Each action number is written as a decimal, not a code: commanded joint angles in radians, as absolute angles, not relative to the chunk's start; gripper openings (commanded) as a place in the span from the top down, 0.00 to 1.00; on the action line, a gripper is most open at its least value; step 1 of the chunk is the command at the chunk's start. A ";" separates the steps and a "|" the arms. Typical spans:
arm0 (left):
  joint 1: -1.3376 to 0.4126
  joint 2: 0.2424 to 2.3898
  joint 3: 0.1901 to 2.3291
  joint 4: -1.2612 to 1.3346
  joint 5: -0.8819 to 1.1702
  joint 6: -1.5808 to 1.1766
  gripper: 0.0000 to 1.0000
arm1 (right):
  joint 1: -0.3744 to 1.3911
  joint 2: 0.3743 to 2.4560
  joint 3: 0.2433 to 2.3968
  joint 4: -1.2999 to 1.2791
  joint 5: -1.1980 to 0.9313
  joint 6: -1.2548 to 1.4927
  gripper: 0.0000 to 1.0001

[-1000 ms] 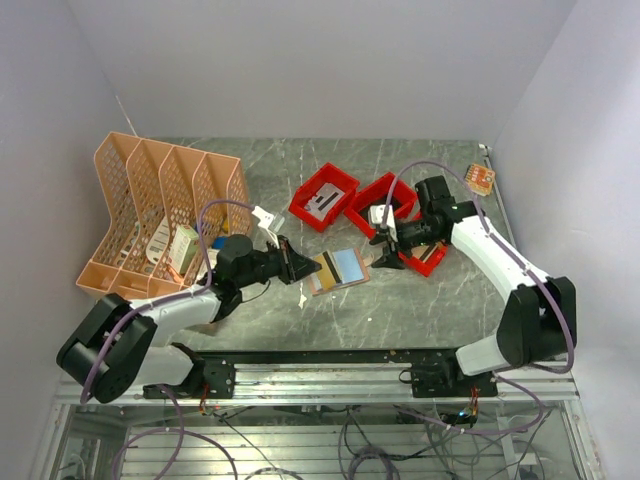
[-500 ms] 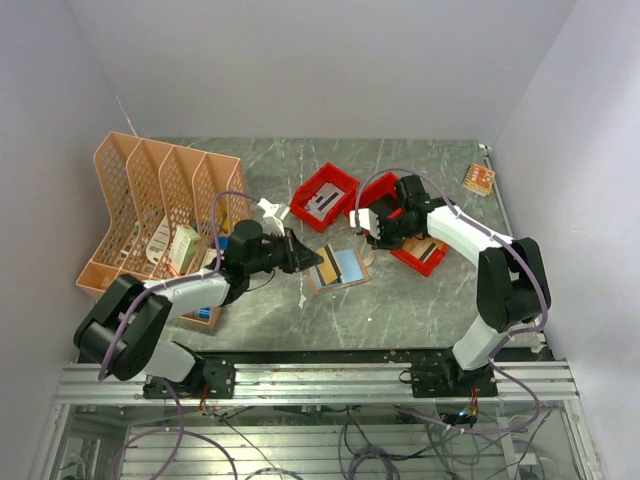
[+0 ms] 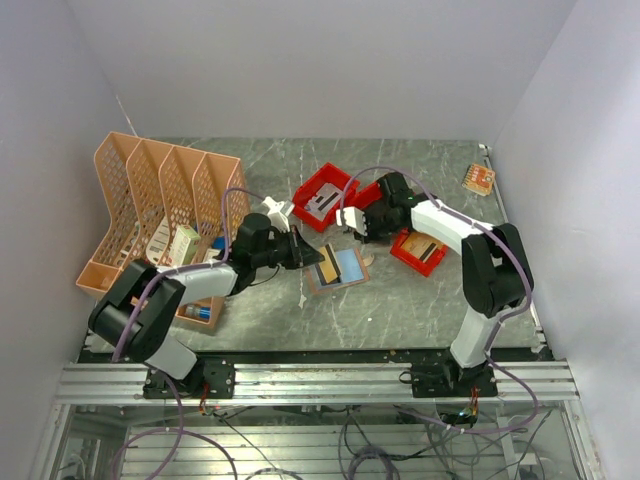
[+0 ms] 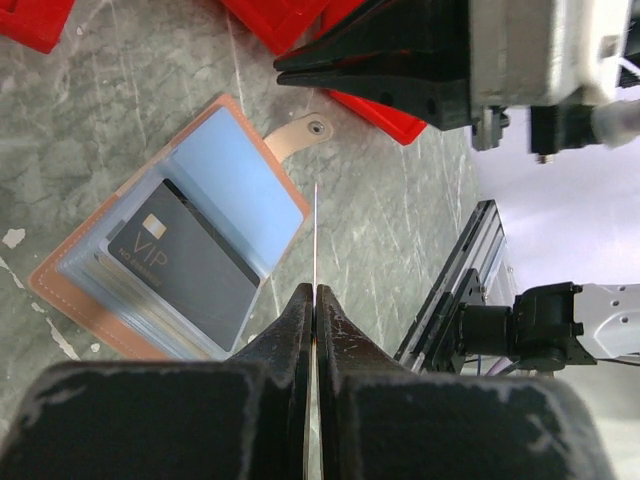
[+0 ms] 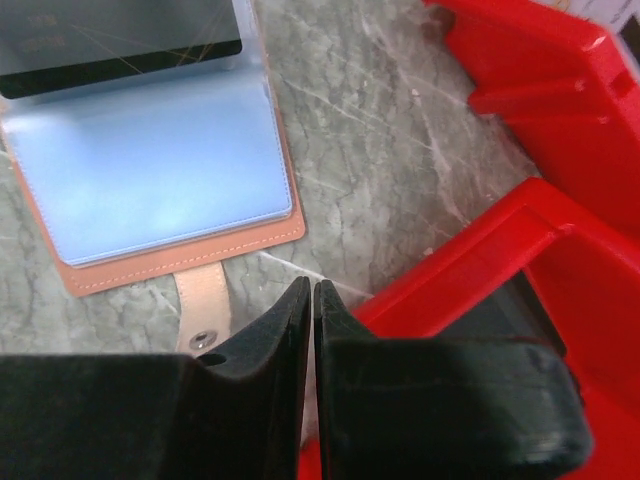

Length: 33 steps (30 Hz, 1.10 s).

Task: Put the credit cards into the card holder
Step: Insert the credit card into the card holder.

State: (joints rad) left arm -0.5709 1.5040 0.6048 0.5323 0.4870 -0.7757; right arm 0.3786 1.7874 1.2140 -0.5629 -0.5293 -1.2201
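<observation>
Pinched shut w/ L gripper (image 4: 315,292) on a thin card (image 4: 315,230); seen edge-on from wrist, but top view shows it's gold; can't tell which face. Tilted above open wallet (image 4: 235,185), flat on table (image 4: 120,90); touching or not, unclear. In one clear pocket, dark card (image 4: 185,270) marked VIP; next pocket pale blue, card or bare sleeve hard to say. R gripper (image 5: 312,298) closed to a slit, nothing seen between, near wallet strap (image 5: 205,305) & red bin (image 5: 480,260), inside cut off.

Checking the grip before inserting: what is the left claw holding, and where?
A credit card, seen edge-on from the wrist, pinched by its near edge in the shut left claw.
</observation>
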 commanded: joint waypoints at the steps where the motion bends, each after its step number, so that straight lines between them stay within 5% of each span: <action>1: -0.559 1.532 0.638 0.513 0.472 -0.774 0.93 | 0.386 1.836 1.214 -0.542 -0.493 -1.227 0.94; 33: -0.548 1.697 0.583 0.680 0.436 -0.890 0.93 | 0.431 1.882 1.162 -0.522 -0.527 -1.209 0.96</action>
State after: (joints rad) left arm -0.5568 1.6741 0.5877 0.6254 0.4561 -0.8833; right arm 0.4210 1.8656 1.1694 -0.5209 -0.5011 -1.2121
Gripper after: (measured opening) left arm 0.072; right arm 0.045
